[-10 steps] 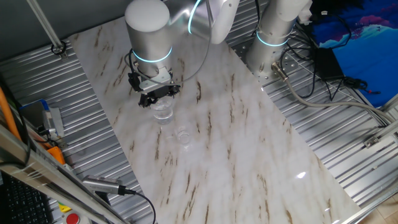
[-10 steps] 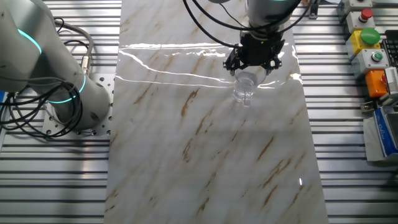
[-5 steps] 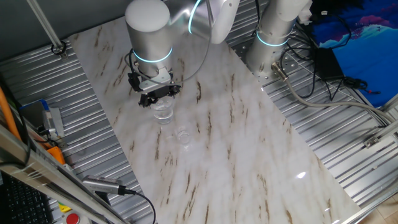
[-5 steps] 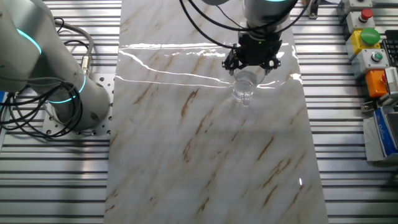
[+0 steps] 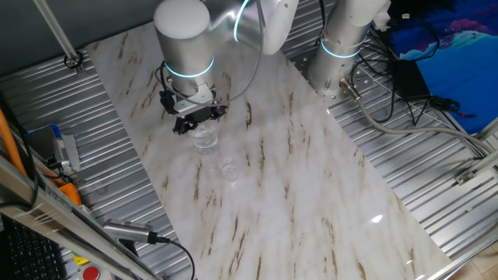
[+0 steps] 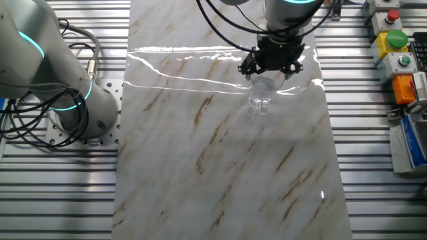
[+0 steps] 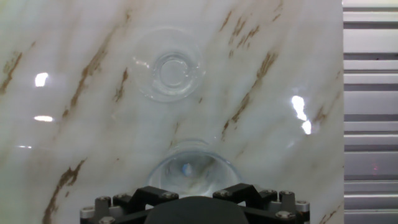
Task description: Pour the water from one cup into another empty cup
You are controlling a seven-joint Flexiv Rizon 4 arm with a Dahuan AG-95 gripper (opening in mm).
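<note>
The larger clear tumbler (image 5: pixel 205 139) hangs right under my gripper (image 5: pixel 196 121), which is shut on its rim at the far left of the marble table (image 5: pixel 311 179). In the hand view the tumbler (image 7: pixel 194 169) fills the bottom centre just ahead of the black finger links, and a faint glint of water (image 7: pixel 186 168) shows inside. The fingertips themselves are hidden. The smaller clear cup (image 5: pixel 229 169) stands upright and apart, a short way in front of the tumbler. It sits in the upper middle of the hand view (image 7: pixel 169 71). In the other fixed view the tumbler (image 6: pixel 260 97) is below the gripper (image 6: pixel 271 69).
Ribbed metal surrounds the marble top on all sides. A second arm's base (image 6: pixel 73 107) with cables stands beside the table. A box with coloured buttons (image 6: pixel 393 47) lies off the table's edge near the gripper. A tool with a cable (image 5: pixel 128 231) lies on the metal.
The gripper and the tumbler under it have shifted very slightly. The smaller cup has not moved.
</note>
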